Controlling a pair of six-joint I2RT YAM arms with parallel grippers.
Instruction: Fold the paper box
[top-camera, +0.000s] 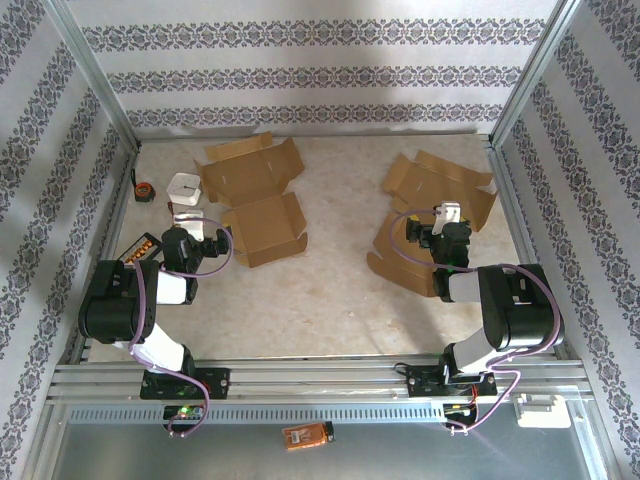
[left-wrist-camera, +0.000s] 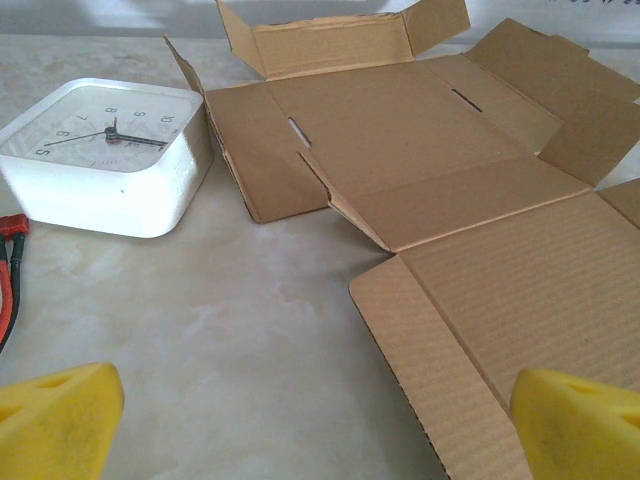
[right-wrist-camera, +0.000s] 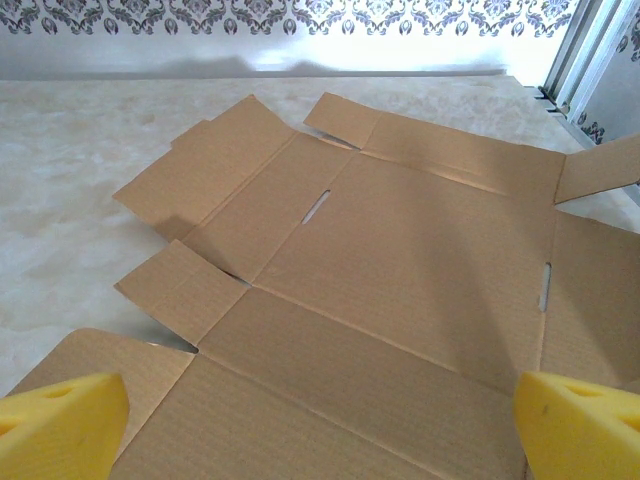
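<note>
Yellow fingertips (left-wrist-camera: 60, 420) on our left hand (left-wrist-camera: 320, 425) are spread wide, gripping nothing, and it's the same with our right hand (right-wrist-camera: 320, 430). Each one faces an unfolded paper box lying flat on the table. We see the left box (left-wrist-camera: 430, 170) just beside a white clock (left-wrist-camera: 110, 150), and the right box (right-wrist-camera: 400, 270) near the frame rail (right-wrist-camera: 590, 50). Between them we've got bare beige table (top-camera: 330, 290). Patterned walls (top-camera: 300, 75) close three sides.

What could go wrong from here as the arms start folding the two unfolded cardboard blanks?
The white clock sits close beside the left blank's raised side flap; folding that flap could shove it. The left claw and right claw are both open and hold nothing, so the left blank or the right blank may slide on the smooth table rather than crease.
</note>
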